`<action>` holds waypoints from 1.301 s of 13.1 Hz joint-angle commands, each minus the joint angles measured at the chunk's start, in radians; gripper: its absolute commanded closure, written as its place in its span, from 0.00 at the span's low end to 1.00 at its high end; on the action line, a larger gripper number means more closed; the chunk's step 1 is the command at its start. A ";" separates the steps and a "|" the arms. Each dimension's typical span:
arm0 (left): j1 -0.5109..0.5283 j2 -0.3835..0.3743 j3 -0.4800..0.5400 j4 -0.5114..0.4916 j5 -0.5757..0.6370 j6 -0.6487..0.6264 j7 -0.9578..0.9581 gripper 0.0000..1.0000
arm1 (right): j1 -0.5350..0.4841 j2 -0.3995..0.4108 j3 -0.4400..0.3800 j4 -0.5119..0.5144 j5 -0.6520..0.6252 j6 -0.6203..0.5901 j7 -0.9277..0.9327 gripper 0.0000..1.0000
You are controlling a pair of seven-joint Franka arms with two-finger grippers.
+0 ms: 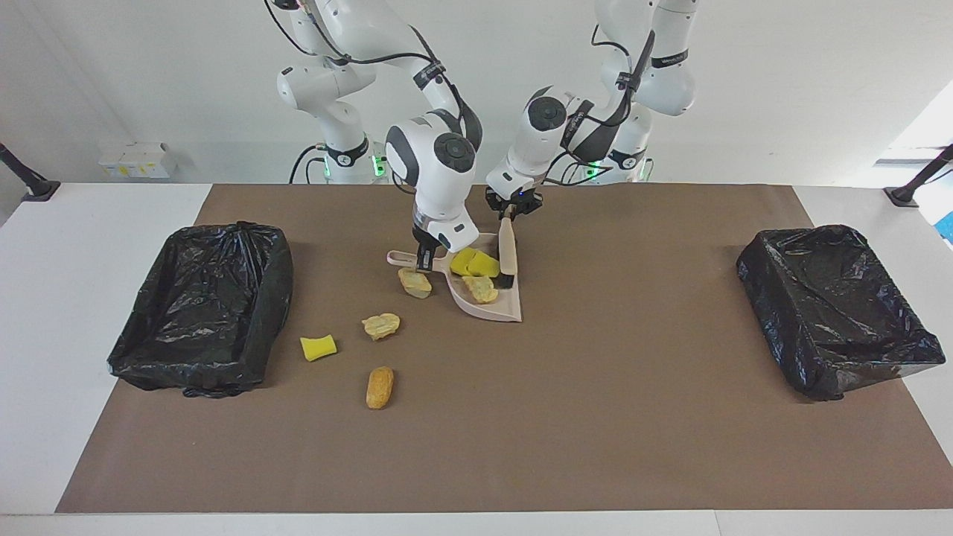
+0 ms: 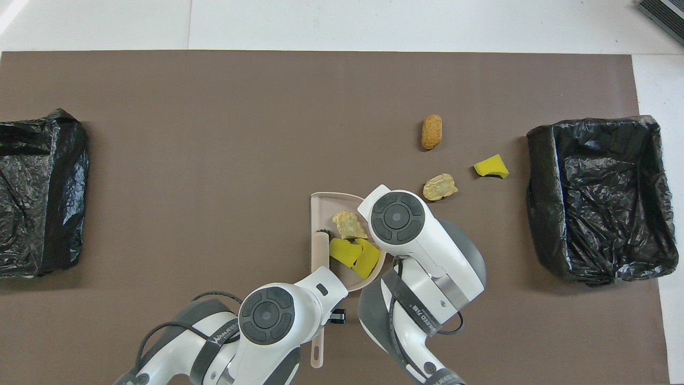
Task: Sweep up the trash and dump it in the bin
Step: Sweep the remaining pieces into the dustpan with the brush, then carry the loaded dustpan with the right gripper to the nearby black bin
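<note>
Two crinkled black plastic-lined bins (image 1: pixel 201 309) (image 1: pixel 834 309) sit at the table ends. The right gripper (image 1: pixel 424 259) clamps the handle of the smooth beige dustpan (image 1: pixel 497 304). The left gripper (image 1: pixel 510 210) grips the brush (image 1: pixel 508 253), bristles inside the pan against two yellow sponge pieces (image 1: pixel 473 262) and a crumbly chunk (image 1: pixel 482 289). A chunk (image 1: pixel 415 283) lies just below the right gripper; three more scraps (image 1: pixel 380 325) (image 1: pixel 318 348) (image 1: pixel 380 387) lie farther out.

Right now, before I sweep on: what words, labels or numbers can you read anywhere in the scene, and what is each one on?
"WANJEED": on the black band around the left arm, overhead view; anything after it is hidden.
"NJEED": on the black band around the right arm, overhead view; its start is hidden and the characters after it are too small to read.
Yellow labels on the white boxes by the wall: too small to read.
</note>
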 commanded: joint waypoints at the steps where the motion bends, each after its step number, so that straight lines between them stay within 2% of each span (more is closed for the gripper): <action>1: 0.096 0.024 0.009 0.062 -0.019 -0.061 0.040 1.00 | -0.003 -0.017 0.004 -0.019 -0.005 0.007 0.032 1.00; 5: 0.192 0.039 0.010 0.177 0.010 -0.233 0.040 1.00 | -0.057 -0.064 0.003 0.002 0.055 -0.030 0.006 1.00; 9: 0.190 0.007 0.013 0.203 0.032 -0.353 0.037 1.00 | -0.118 -0.121 0.003 0.051 0.078 -0.149 -0.032 1.00; 11: 0.152 -0.034 0.004 0.157 0.030 -0.347 0.014 1.00 | -0.169 -0.150 -0.003 0.103 0.080 -0.253 -0.038 1.00; 13: 0.069 -0.053 0.004 0.142 0.021 -0.335 -0.053 1.00 | -0.239 -0.176 -0.008 0.155 0.080 -0.327 -0.079 1.00; 17: -0.116 -0.042 0.004 0.088 0.021 -0.235 -0.231 1.00 | -0.498 -0.201 -0.011 0.228 0.080 -0.395 -0.332 1.00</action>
